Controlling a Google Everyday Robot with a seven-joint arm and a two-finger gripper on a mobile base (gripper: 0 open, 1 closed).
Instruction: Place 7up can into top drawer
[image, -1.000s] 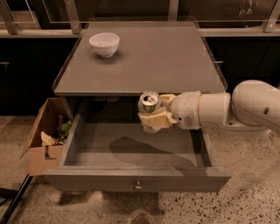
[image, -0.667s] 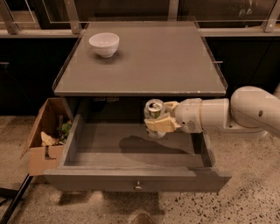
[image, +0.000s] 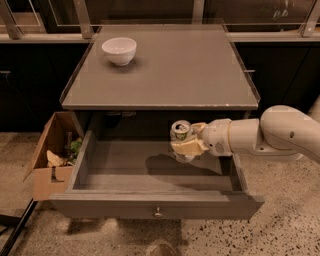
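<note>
7up can (image: 180, 131) is clamped upright in the gripper (image: 186, 140), hanging over the floor of the open top drawer (image: 125, 210), right of centre. It has shifted rightward and lower within the last second. Judgement: descent in progress, release pending.

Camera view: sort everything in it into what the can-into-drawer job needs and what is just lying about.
Part of the job:
- can, held by the gripper above the drawer's inside
- drawer, pulled open

Just lying about:
- bowl, on the table, far left corner
- cardboard box, on the floor left of the drawer
</note>
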